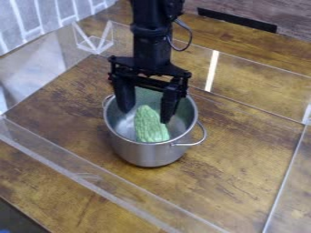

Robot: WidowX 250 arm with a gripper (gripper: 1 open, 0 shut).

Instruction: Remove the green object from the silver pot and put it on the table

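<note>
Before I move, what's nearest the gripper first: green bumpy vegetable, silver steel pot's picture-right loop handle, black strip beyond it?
1. Green vegetable, inside the pot
2. Loop handle, picture-right
3. Black strip, far side

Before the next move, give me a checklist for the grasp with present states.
- Green object inside the silver pot: ok
- Pot upright on the table: ok
- Gripper open, its fingers apart: ok
- Gripper over the pot's opening: ok
- Fingers low enough to close on the green object: cannot tell
- Bare tabletop right of the pot in view for setting it down: ok
</note>
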